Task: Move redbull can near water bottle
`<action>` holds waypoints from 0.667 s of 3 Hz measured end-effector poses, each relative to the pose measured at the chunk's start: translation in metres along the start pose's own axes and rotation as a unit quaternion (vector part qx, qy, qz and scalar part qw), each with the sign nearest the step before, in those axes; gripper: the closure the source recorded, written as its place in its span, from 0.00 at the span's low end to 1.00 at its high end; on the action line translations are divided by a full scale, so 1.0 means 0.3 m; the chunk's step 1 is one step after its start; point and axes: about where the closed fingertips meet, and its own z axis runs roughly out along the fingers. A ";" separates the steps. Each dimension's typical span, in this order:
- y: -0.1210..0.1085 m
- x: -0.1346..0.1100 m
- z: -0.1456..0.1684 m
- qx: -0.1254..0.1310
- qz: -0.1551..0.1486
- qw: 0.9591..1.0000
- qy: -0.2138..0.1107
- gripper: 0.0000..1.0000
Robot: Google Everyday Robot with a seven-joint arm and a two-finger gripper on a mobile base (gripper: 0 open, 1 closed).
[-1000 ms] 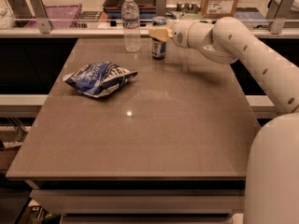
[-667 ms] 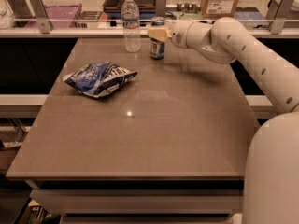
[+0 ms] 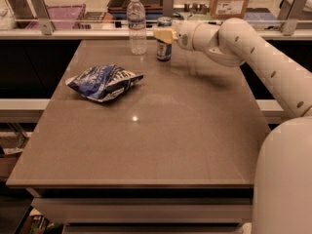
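Observation:
The redbull can [image 3: 164, 50] stands upright on the table near its far edge, blue and silver with a silver top. The water bottle [image 3: 137, 25], clear with a white cap, stands just left of the can with a small gap between them. My gripper [image 3: 164, 34] reaches in from the right and sits at the can's upper half, covering part of it. The white arm [image 3: 243, 48] stretches from the lower right across the table's right side.
A blue-and-white snack bag [image 3: 103, 81] lies on the left part of the brown table [image 3: 146, 145]. Behind the far edge runs a rail with trays and a cardboard box [image 3: 231, 0].

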 end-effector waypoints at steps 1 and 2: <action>0.007 0.001 0.008 -0.002 0.000 1.000 0.000 0.13; 0.014 0.003 0.016 -0.004 0.001 1.000 0.000 0.00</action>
